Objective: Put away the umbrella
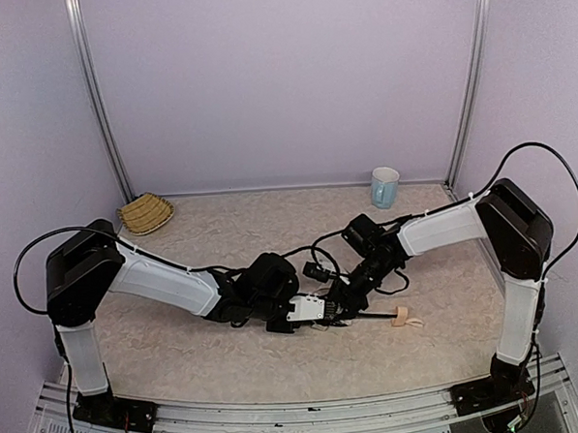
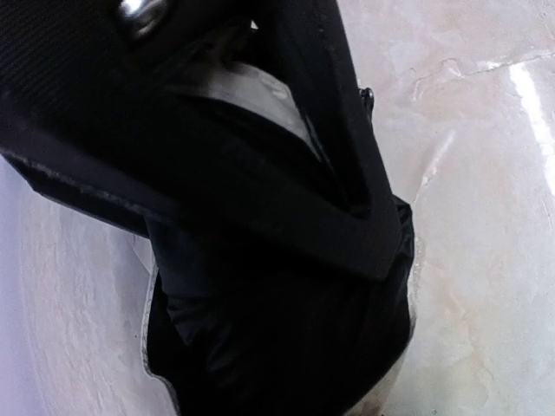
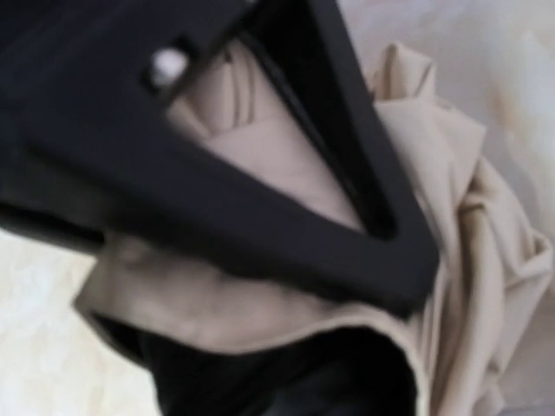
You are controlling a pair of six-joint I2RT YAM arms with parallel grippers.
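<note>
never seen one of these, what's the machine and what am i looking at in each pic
Two robot arms are bolted at the near edge of a table. The wide picture looks down from above and behind them; the two close-ups come from cameras on their wrists. On it lie a straw basket, a mug and an umbrella, its tan handle poking out. The right end effector pinches the umbrella's beige fabric. The left end effector presses into dark cloth; whether it grips is unclear.
</note>
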